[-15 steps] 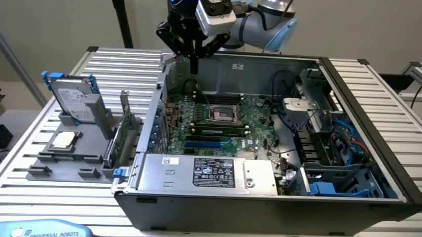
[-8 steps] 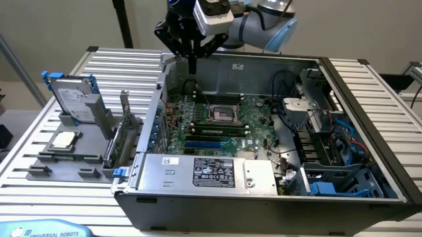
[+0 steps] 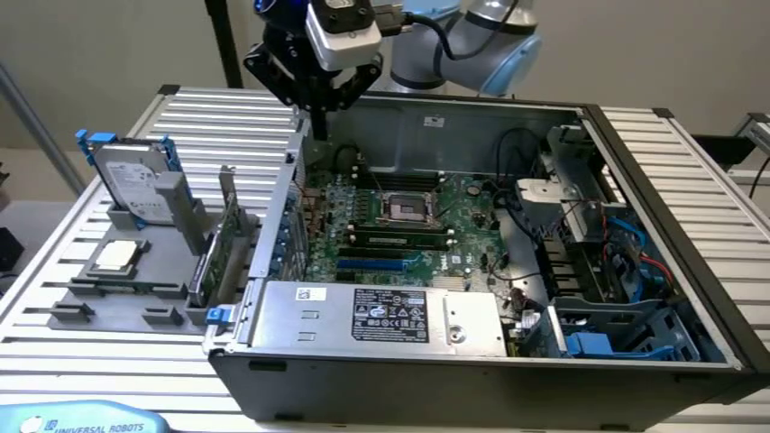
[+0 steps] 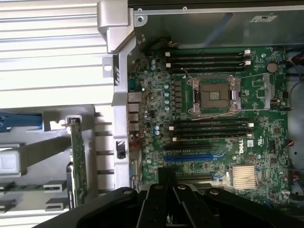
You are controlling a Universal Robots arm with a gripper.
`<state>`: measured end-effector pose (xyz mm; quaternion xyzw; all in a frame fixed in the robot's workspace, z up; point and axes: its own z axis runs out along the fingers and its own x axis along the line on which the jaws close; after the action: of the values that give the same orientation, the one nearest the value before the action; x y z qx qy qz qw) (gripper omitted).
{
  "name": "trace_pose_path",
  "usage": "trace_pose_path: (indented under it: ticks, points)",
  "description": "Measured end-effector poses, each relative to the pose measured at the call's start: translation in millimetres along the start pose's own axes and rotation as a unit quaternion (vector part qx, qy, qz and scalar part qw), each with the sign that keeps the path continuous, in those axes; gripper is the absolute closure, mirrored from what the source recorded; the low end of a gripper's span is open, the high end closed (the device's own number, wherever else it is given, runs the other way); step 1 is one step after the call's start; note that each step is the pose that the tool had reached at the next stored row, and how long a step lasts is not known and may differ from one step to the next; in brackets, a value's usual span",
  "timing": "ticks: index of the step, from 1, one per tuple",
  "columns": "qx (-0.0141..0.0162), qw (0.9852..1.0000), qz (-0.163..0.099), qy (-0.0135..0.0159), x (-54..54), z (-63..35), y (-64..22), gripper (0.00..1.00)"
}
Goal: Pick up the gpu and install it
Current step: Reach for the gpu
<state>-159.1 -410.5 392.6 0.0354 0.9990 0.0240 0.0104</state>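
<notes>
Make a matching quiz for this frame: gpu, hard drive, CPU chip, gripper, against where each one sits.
Things:
1. gpu
2. hard drive
3. CPU chip
4. gripper

Places:
A. lying flat on the grey rack
B. hanging above the open case, over its far corner
C. standing on edge in the rack, right beside the case
D. standing upright at the rack's far end, blue rails on its sides

Pairs: 1-C, 2-D, 3-A, 4-B
</notes>
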Motion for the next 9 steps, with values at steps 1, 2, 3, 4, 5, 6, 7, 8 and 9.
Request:
trace_pose_path:
  ticks: [1, 2, 3, 4, 5, 6, 7, 8, 9]
  points:
    - [0.0, 1.0, 0.0, 0.0, 4.4, -0.2, -1.8, 0.86]
    - [0.0, 1.0, 0.0, -0.0001, 8.8, -0.3, -3.6, 0.86]
    - [0.0, 1.0, 0.0, -0.0001, 13.1, -0.5, -5.4, 0.86]
    - [0.0, 1.0, 0.0, -0.0001, 17.6, -0.7, -7.3, 0.86]
    - [0.0, 1.0, 0.0, -0.0002, 22.0, -0.9, -9.1, 0.86]
    - [0.0, 1.0, 0.0, -0.0002, 26.4, -1.1, -10.9, 0.86]
    - [0.0, 1.0, 0.0, -0.0003, 30.7, -1.2, -12.7, 0.86]
    - [0.0, 1.0, 0.0, -0.0003, 35.4, -1.4, -14.8, 0.86]
    - [0.0, 1.0, 0.0, -0.0003, 39.5, -1.5, -16.6, 0.86]
